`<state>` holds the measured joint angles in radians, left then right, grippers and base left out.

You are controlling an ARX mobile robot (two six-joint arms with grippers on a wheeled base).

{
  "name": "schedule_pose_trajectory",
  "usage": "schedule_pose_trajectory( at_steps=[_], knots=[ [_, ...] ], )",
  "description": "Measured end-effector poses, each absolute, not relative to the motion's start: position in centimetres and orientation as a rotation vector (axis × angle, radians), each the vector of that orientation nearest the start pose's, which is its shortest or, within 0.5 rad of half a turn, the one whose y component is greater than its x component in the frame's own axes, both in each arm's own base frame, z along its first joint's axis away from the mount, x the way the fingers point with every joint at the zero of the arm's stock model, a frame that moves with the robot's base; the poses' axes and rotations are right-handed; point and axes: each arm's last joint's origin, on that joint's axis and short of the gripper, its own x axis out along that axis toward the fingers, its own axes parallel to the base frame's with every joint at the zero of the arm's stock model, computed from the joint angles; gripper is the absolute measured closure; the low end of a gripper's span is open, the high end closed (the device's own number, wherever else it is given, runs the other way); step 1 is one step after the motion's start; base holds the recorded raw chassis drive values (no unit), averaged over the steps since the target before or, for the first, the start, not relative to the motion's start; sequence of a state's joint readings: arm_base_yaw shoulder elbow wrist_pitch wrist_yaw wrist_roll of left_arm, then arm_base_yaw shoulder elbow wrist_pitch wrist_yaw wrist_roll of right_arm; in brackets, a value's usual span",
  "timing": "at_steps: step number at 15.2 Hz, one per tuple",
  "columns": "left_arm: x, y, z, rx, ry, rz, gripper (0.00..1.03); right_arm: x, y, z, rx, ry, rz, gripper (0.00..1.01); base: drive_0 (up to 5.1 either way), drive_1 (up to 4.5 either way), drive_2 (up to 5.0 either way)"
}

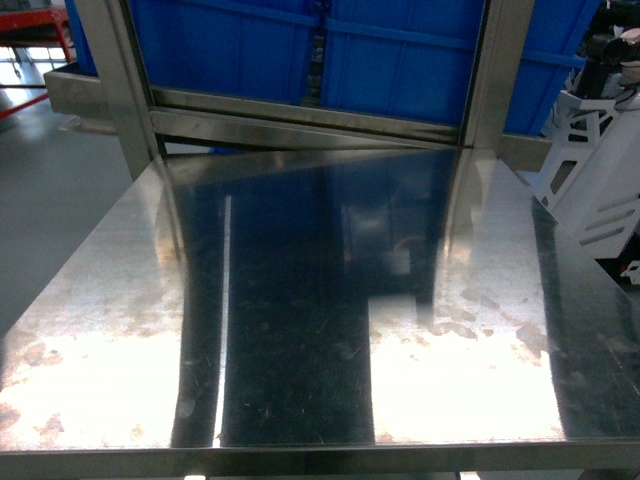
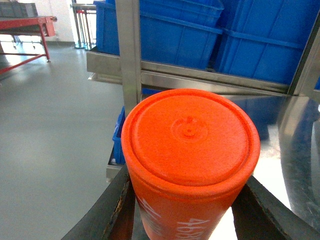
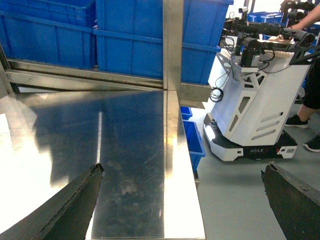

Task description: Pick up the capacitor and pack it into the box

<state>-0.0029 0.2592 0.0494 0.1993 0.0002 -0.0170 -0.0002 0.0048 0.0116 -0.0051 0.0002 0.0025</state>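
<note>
Left arm pose: the left wrist view looks forward and slightly down past the left edge of the steel desk (image 2: 300,150), toward the grey floor (image 2: 50,150) and the blue bins (image 2: 175,35) on the far rack; neither arm shows in the head view.
Left hand (image 2: 190,210): its two dark fingers (image 2: 107,215) stand on either side of an orange cylinder, one at the lower left, one at the lower right, closed in against its sides and gripping it.
Capacitor (image 2: 190,145): the orange cylinder with a round, ridged end cap facing the camera and white print along its side; it sits between the left fingers, filling the middle of the left wrist view, over the desk's left edge. It does not show in the head view or the right wrist view.
Right arm pose: the right wrist view looks over the right edge of the desk toward the far rack, with a steel post (image 3: 173,45) straight ahead.
Right hand (image 3: 182,200): spread wide, one dark finger (image 3: 75,205) at the lower left and the other at the lower right, with nothing between them but desk and floor.
Desk: shiny steel with dull blotches near the front, bright glare patches left and right in the head view.
Beside the desk: a white wheeled robot base (image 3: 255,110) stands on the floor to the right; a red frame (image 2: 30,25) is far left.
Box: no pink tub shows in any view.
</note>
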Motion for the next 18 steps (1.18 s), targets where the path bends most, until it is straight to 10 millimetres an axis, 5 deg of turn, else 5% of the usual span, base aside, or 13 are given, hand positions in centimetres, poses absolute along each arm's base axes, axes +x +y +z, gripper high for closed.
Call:
schedule_pose_trajectory(
  at_steps=[6, 18],
  knots=[
    [10.2, 0.0, 16.4, -0.017, 0.043, -0.001, 0.60, 9.7, 0.0, 16.7, 0.002, -0.002, -0.001, 0.03, 0.0, 0.00, 0.0],
    [9.8, 0.0, 16.7, -0.016, 0.004, -0.001, 0.60, 9.7, 0.0, 16.7, 0.002, -0.002, 0.000, 0.03, 0.0, 0.00, 0.0]
  ],
)
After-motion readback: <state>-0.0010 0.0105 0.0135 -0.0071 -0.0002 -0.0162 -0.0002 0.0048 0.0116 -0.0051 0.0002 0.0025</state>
